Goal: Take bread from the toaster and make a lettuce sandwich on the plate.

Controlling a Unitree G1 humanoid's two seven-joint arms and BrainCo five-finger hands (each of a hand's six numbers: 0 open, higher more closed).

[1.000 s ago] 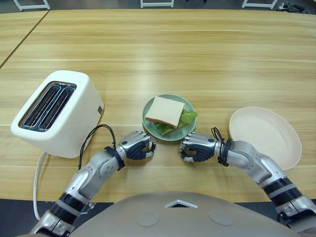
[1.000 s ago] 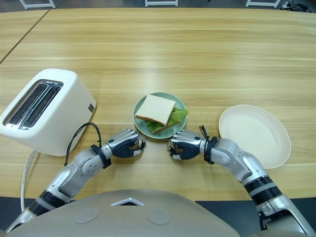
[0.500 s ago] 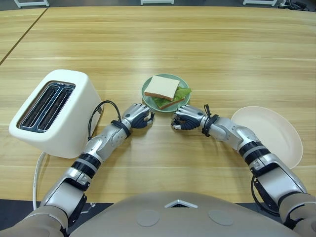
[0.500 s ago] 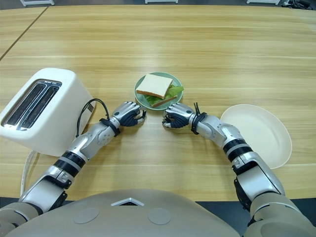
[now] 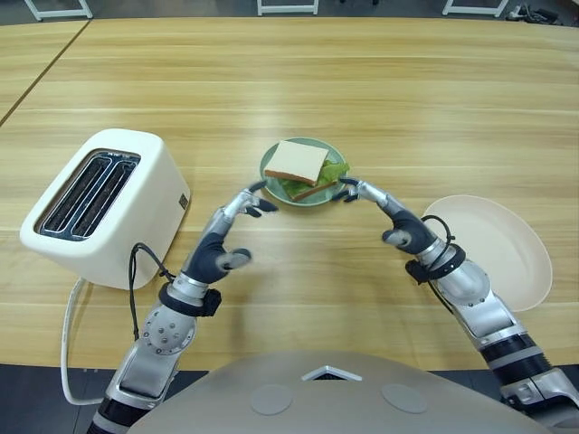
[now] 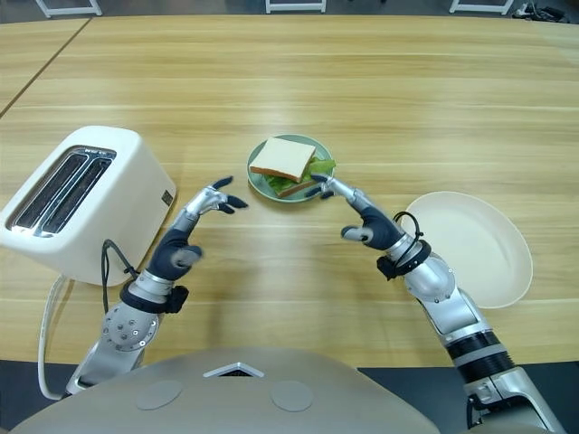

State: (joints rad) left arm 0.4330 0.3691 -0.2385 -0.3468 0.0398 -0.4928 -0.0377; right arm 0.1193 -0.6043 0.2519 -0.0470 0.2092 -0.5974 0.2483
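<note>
Lettuce sandwich, assembled on plate; task judged complete.
Toaster [image 5: 136, 212], slots empty; left hand [image 5: 220, 242], fingers spread, holding nothing; green plate [image 5: 266, 172] bearing sandwich [image 5: 297, 161], lettuce [image 5: 336, 170] between slices; right hand [image 5: 393, 221], fingers spread, empty, fingertips just beside plate rim; cream dish [image 5: 493, 249]. Nothing evidently left.

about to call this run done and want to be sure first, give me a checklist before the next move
1. Sandwich sits on the green plate: ok.
2. Lettuce lies between the slices and shows at the right edge: ok.
3. Toaster has no bread standing out of its slots: ok.
4. Left hand is open and holds nothing: ok.
5. Right hand is open and holds nothing: ok.
6. Right hand is clear of the plate: cannot tell, its fingertips reach to the rim.
</note>
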